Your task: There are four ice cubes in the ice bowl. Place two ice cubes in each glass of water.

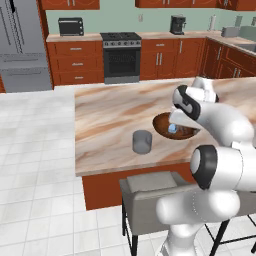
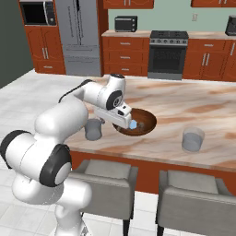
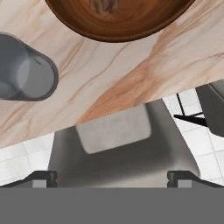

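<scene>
Counter: marbled beige-and-tan stone top [image 1: 110,115] on a red-brown wooden island, smooth and glossy, long near edge facing the stools.
Ice bowl: round, shallow, dark brown wood-grained bowl [image 2: 146,120] near the middle of the counter, set back a little from the near edge.
Ice cube: one small pale blue translucent cube [image 2: 132,124] visible inside the bowl near its middle, right beside the hand; count of others in the bowl not clear.
Glasses of water: two short grey translucent cylinders, one [image 1: 142,142] just beside the bowl toward the counter's left end, close to the near edge; the other [image 2: 192,139] well apart on the bowl's opposite side, also close to the near edge.
Gripper: [image 3: 112,177] dark finger tips spread wide at both sides of the hand view, nothing between them; white hand hovering over the bowl's near rim.
In the way: bulky white arm links covering part of the bowl and part of one glass in the base views.
Seating: two grey padded stools [image 2: 108,177] with black legs tucked under the near edge.
Background: red-brown cabinets, black oven range [image 1: 121,56], steel refrigerator [image 1: 22,45], toaster oven, coffee machine, white tiled floor.
Writing: no readable labels or brands.
</scene>
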